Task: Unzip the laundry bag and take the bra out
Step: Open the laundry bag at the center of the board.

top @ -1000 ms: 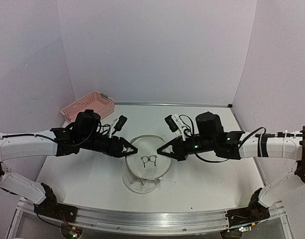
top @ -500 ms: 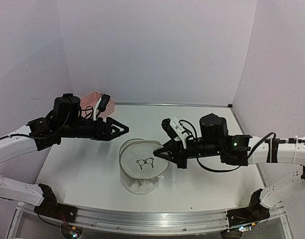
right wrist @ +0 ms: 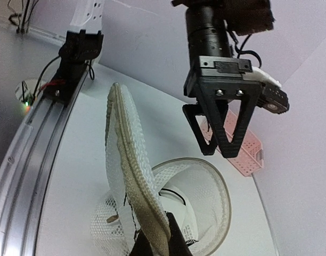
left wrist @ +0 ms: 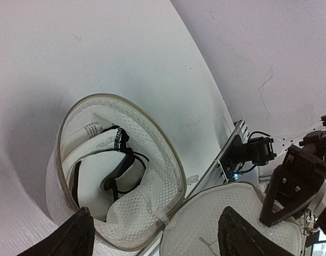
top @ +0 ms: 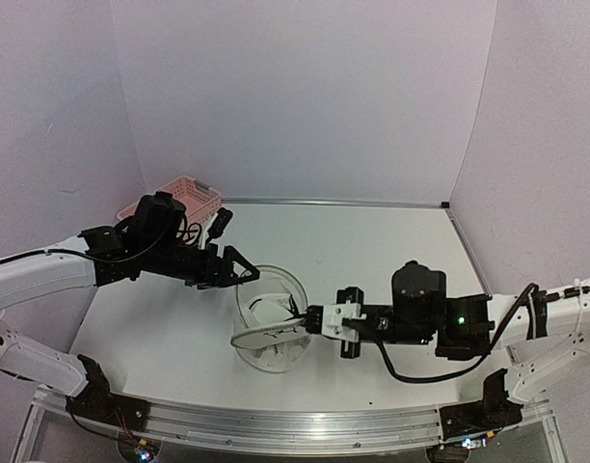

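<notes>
Since half a second ago, the zip lid (left wrist: 227, 221) has swung off the top of the laundry bag (top: 274, 359) and is now hanging open toward the near edge. The right arm has risen a little and moved toward the near side, and the left arm is now beside the bag's far-left rim.

From the left:
- **Basket:** one pink slotted basket (top: 172, 203) is sitting at the far-left corner of the table (top: 391, 251), well apart from the bag.
- **Left gripper:** the left gripper (top: 241, 278) is hovering just beside the bag's left rim, jaws apart and holding nothing.
- **Bag:** one laundry bag is standing near the table's front centre, its mouth opening upward.
- **Bra:** one bra (left wrist: 99, 170) is lying crumpled inside the bag, below the rim, with dark straps showing. It is ahead of the left jaws, not between them.
- **Right gripper:** the right gripper (top: 300, 328) is pinching the lid's zip edge, jaws closed on it, and is holding the lid tilted away from the mouth.

Bare tabletop is lying open behind and to the right of the bag. The aluminium front rail (top: 295, 420) is running close by on the near side.
</notes>
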`<state>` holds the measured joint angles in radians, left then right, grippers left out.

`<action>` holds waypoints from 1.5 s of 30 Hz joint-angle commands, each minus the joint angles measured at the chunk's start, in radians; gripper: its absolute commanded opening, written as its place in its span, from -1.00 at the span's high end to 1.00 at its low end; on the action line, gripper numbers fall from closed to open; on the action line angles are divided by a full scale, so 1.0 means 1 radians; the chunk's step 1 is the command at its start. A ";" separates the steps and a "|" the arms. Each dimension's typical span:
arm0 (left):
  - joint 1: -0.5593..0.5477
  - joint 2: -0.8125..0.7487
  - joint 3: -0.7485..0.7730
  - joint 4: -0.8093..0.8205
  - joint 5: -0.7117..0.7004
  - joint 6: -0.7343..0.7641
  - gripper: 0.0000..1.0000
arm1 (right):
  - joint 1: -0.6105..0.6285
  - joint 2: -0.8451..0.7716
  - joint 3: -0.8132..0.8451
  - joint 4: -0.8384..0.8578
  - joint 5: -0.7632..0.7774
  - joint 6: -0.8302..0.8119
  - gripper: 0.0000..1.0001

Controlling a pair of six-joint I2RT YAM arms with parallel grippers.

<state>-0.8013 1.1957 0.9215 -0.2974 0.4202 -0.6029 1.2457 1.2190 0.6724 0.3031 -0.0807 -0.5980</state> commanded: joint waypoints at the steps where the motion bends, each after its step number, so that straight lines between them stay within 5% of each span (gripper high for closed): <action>1: 0.005 0.032 0.005 0.004 0.005 0.008 -0.60 | 0.071 0.032 -0.030 0.161 0.194 -0.216 1.00; 16: 0.005 0.177 0.152 -0.184 -0.299 0.092 -0.58 | 0.287 0.104 -0.061 0.227 0.461 -0.358 1.00; 40: -0.039 0.342 0.302 -0.325 -0.312 0.270 -0.60 | 0.385 0.174 -0.101 0.279 0.597 -0.314 1.00; 45: -0.041 0.369 0.322 -0.327 -0.329 0.269 -0.27 | 0.399 0.158 -0.113 0.283 0.621 -0.309 0.85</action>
<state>-0.8398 1.5642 1.1759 -0.6201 0.1253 -0.3542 1.6321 1.3994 0.5659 0.5243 0.5022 -0.9287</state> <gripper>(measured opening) 0.705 0.044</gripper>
